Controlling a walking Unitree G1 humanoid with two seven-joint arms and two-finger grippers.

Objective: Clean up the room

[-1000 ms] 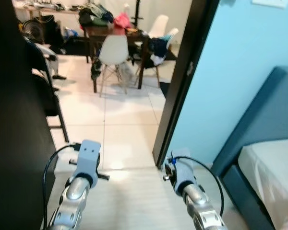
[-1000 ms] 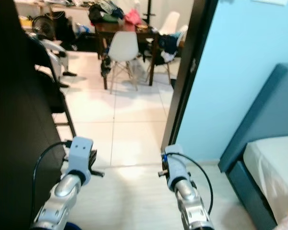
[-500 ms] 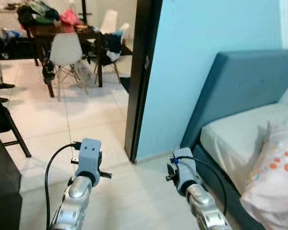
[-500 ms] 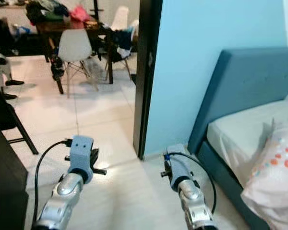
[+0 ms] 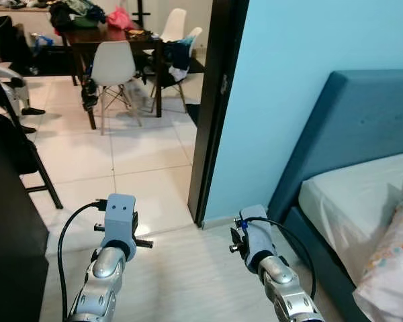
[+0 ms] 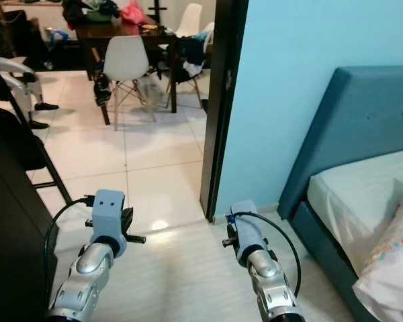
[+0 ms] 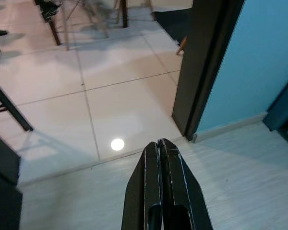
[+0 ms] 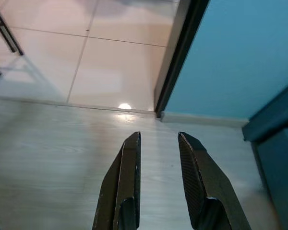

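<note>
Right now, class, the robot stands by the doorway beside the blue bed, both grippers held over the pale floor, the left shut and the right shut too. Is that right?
One detail is wrong. The right gripper is open: the right wrist view shows a clear gap between its fingers. The left gripper is shut, both hang over the floor, and the doorway and bed are as stated.

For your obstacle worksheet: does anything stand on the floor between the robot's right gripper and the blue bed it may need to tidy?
Nothing visible does. The right gripper, fingers apart, hangs over bare pale floor, and the bed lies to its right with open floor between.
</note>
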